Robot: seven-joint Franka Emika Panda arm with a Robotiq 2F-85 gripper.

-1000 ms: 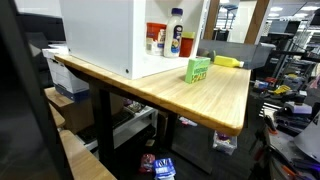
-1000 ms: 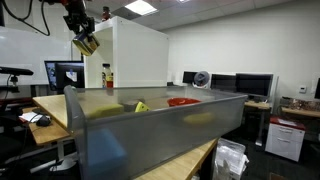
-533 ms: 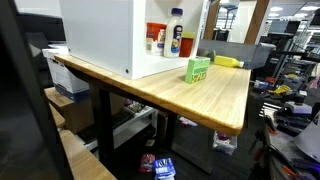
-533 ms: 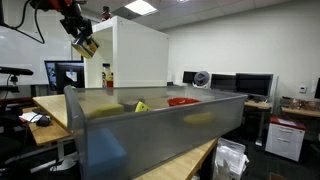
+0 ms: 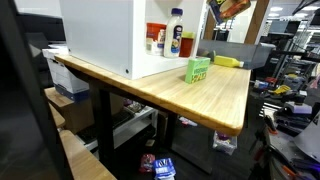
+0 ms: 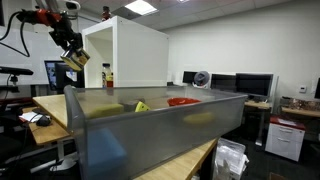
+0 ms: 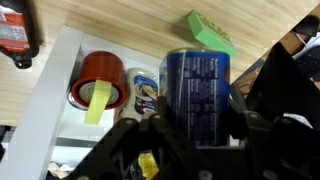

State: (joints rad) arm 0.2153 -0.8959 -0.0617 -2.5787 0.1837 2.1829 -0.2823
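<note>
My gripper (image 7: 197,122) is shut on a blue rectangular can (image 7: 197,85) with white print; its dark fingers press the can's two sides. In an exterior view the gripper (image 6: 73,58) hangs high in the air with the can, left of the white cabinet (image 6: 135,55). At the top edge of an exterior view the can shows above the far end of the wooden table (image 5: 215,100). Below the can in the wrist view lie a green box (image 7: 212,36), a red container (image 7: 100,72) and a white squeeze bottle (image 7: 146,90).
A white open-fronted cabinet (image 5: 110,40) stands on the table, holding a white bottle (image 5: 176,33) and red containers. A green box (image 5: 198,69) and a yellow item (image 5: 228,61) lie beside it. A grey bin wall (image 6: 150,130) fills the foreground.
The gripper has carried the can away from the cabinet's top, leftward and lower in one exterior view, and the can has come into sight at the top of the other. The jaws have kept their grip.
</note>
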